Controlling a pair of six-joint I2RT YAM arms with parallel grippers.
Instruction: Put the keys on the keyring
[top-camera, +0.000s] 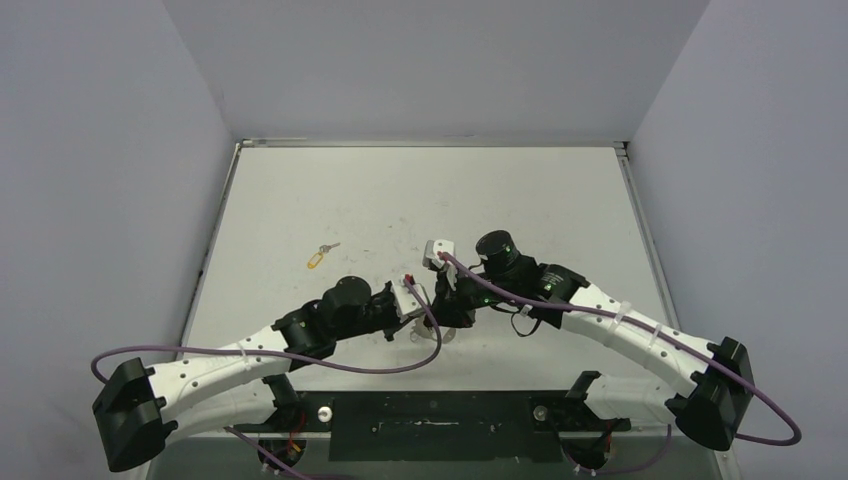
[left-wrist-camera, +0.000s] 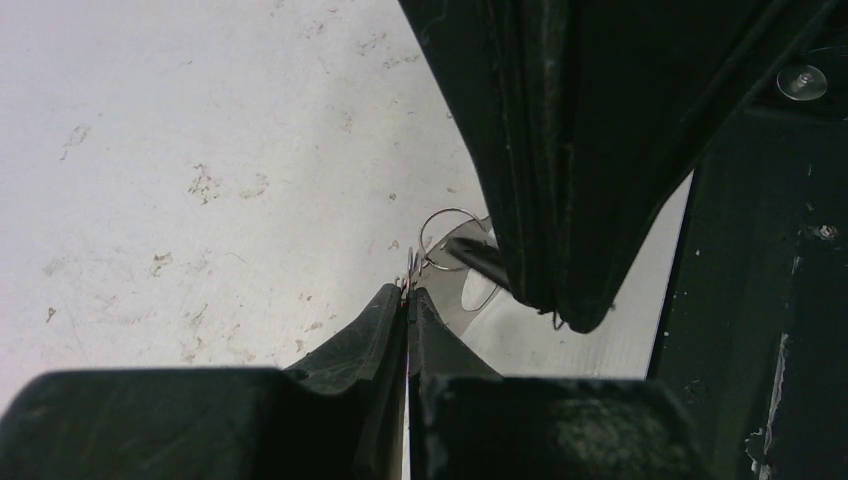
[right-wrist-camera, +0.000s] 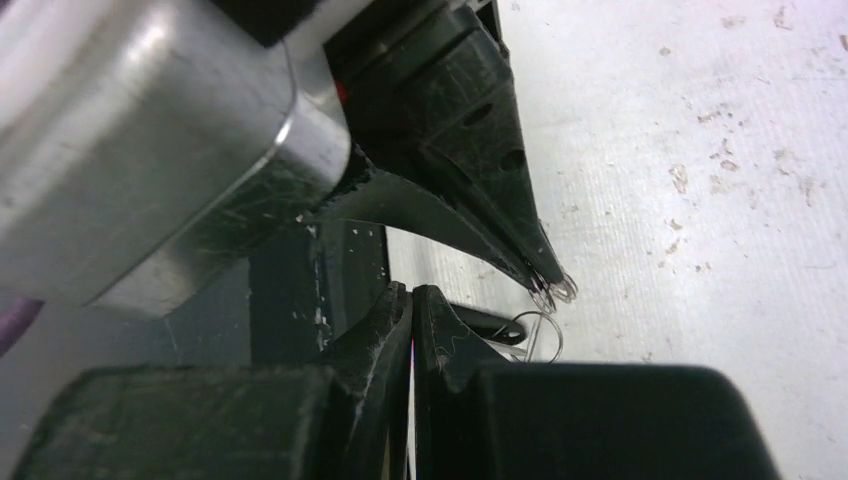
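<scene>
Closest to the left wrist camera, the left gripper (left-wrist-camera: 408, 296) was clenched, its black fingertips pinching thin wire rings chained to the keyring (left-wrist-camera: 478, 290). The flat silver loop of that keyring hung just past the fingertips above the table (top-camera: 500, 190), with a larger wire ring standing up beside it. From above it was a pale patch under the two wrists, near the front middle of the table. The right gripper (right-wrist-camera: 410, 292) was pressed shut too, fingers tip to tip and reaching in from the opposite side, so the two pairs of fingertips nearly met over the keyring. Whether the right one had anything pinched between its pads could not be told. One of the keys, the key with the yellow tag (top-camera: 318, 258), lay on its own well to the left of the grippers and farther back, untouched by either arm. The white tabletop was scuffed with small dark marks. Purple cables (top-camera: 330, 365) looped from both arms towards the near edge, and grey walls enclosed the table on three sides.
</scene>
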